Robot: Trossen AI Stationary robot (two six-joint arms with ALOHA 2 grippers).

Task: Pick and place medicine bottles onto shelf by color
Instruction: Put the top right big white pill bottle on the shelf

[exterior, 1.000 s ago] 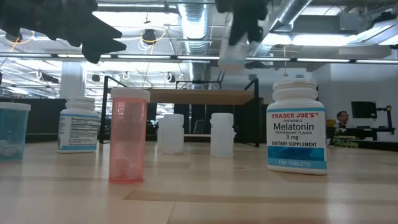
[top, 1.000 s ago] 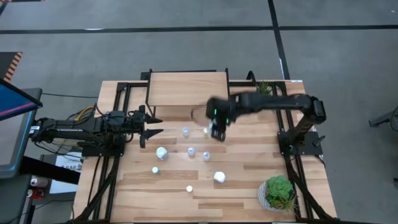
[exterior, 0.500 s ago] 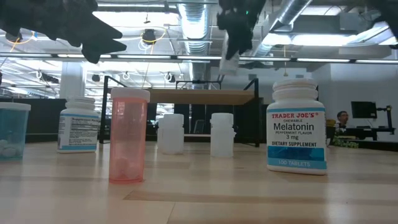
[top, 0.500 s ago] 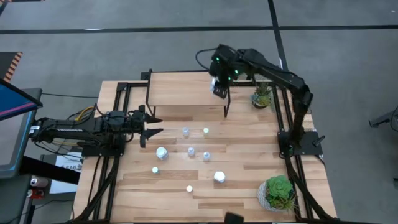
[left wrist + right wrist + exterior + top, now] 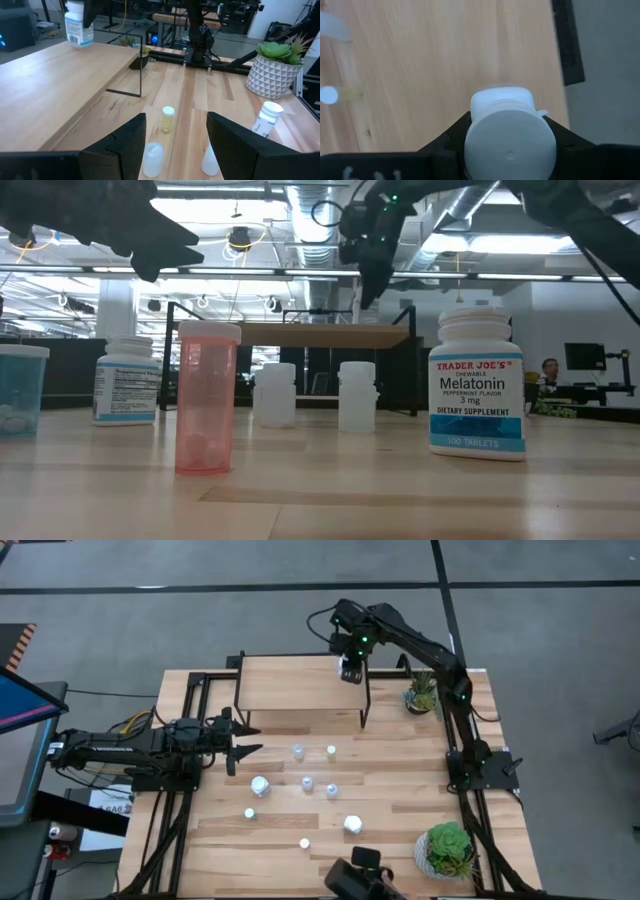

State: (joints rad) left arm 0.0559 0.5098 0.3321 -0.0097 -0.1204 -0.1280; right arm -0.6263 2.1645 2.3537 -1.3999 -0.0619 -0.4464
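Note:
My right gripper is shut on a white medicine bottle over the far right corner of the light-wood shelf. The left wrist view shows this bottle upright at the shelf top. My left gripper is open and empty at the table's left, level with the shelf's near edge. Several small bottles stand on their bases on the table, among them a pale one, a yellowish one and white ones. My right gripper pinches the white bottle at the sides of its upper part between its two fingers. The fingers come from above, pointing down. The bottle hangs upright; whether its base touches the shelf top I cannot tell.
A potted plant stands at the near right and a smaller one at the far right beside the shelf. A dark object shows at the table's near edge. Black frame rails run along both table sides.
My right gripper has carried the white bottle from above the table's middle toward the far edge, and now stands over the shelf's far right corner. The bottle stays upright in the hold. A dark object has come in at the near edge.

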